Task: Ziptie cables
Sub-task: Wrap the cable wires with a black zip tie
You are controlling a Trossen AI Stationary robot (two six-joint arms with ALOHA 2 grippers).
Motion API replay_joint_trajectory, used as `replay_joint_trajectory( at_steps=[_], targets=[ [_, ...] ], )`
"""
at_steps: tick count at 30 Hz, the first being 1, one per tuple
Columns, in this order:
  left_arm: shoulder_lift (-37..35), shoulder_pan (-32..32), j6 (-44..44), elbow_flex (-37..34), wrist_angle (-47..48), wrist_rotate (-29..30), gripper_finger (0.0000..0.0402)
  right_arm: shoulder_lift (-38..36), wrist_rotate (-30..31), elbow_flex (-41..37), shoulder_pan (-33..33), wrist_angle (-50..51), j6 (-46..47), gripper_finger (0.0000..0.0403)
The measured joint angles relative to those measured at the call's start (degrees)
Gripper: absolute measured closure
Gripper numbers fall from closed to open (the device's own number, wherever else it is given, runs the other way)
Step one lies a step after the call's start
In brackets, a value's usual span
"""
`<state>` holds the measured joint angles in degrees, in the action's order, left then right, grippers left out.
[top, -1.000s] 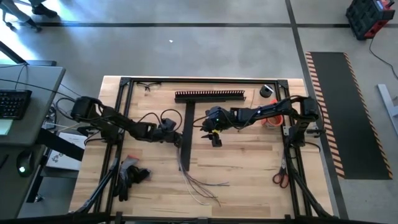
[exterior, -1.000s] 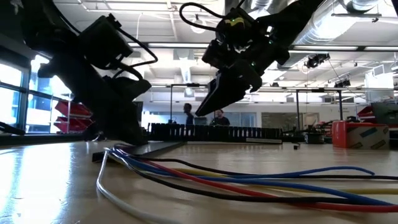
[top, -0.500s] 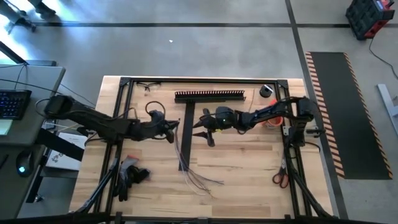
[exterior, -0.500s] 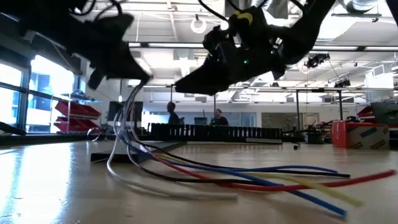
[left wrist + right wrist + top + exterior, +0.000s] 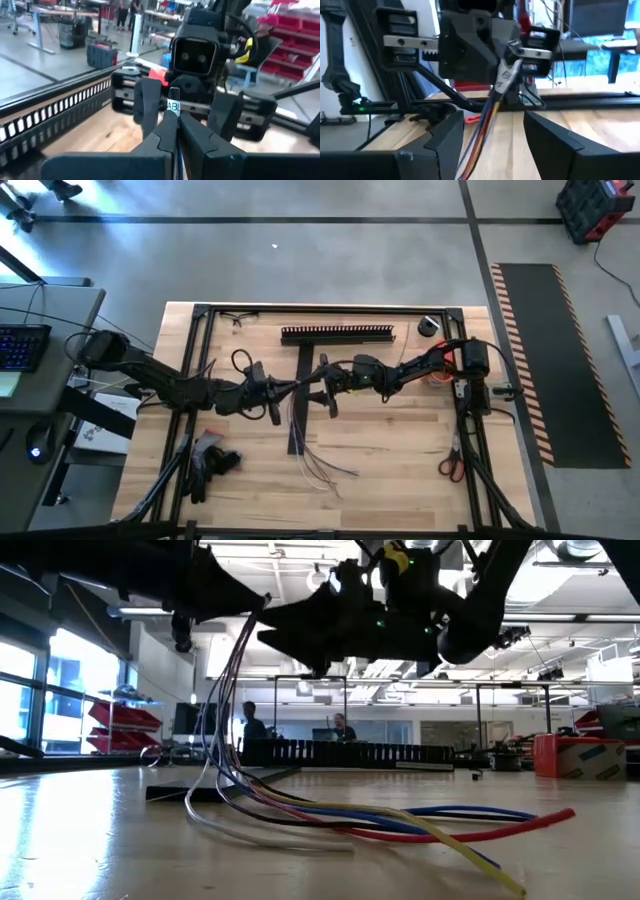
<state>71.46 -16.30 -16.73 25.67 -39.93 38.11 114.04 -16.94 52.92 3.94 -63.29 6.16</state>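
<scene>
- High view: we see the left gripper [image 5: 283, 389] and right gripper [image 5: 318, 384] facing each other near the counter's [image 5: 400, 440] middle, the cables [image 5: 305, 445] trailing from the left one toward the near edge beside a black flat strip [image 5: 302, 395].
- Low view: the cables [image 5: 330, 815] hang from above, their free ends on the counter.
- Left wrist view: our left gripper [image 5: 172, 127] is clamped on the cables' labelled end.
- Right wrist view: the right gripper's [image 5: 492, 132] fingers stand spread, the cables [image 5: 482, 127] between them, untouched.
</scene>
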Motion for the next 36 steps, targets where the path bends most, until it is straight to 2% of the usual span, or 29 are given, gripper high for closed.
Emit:
replay_joint_trajectory(
  at_steps=[4,8,11,16,19,22,26,30,36],
  targets=[
    [1.57,-0.06,0.40,0.02,-1.73,-0.28,0.0401,0.00,0.58,2.26,-2.18,1.96,-5.13,0.0208],
    [2.66,-0.26,0.91,0.02,-4.26,-0.22,0.0401,0.02,4.06,3.73,-3.04,4.46,-7.72,0.0226],
    [2.84,-0.58,1.02,0.02,-4.38,-0.18,0.0401,-0.02,4.56,3.75,-3.14,5.18,-8.33,0.0267],
    [2.84,-0.89,4.25,0.02,-5.63,-0.03,0.0401,-0.02,4.95,3.75,-2.76,5.21,-7.45,0.0380],
    [2.82,-1.34,7.82,1.06,-6.70,-0.52,0.0389,-1.62,8.40,2.86,-2.83,6.25,-7.66,0.0394],
    [2.38,-2.03,8.87,4.70,-2.13,-1.30,0.0359,-6.86,12.78,-0.31,-2.92,9.55,-9.13,0.0400],
    [2.51,-2.64,6.03,9.91,12.71,1.05,0.0308,-17.45,17.19,-6.39,-2.88,13.97,-12.73,0.0401],
    [2.80,-0.91,-4.11,12.80,26.30,5.64,0.0264,-29.51,19.95,-12.28,-4.08,23.36,-15.31,0.0401],
    [5.99,4.71,-17.65,12.59,32.16,-1.04,0.0206,-44.97,32.58,-17.71,-8.48,38.44,-17.52,0.0402]
  ],
)
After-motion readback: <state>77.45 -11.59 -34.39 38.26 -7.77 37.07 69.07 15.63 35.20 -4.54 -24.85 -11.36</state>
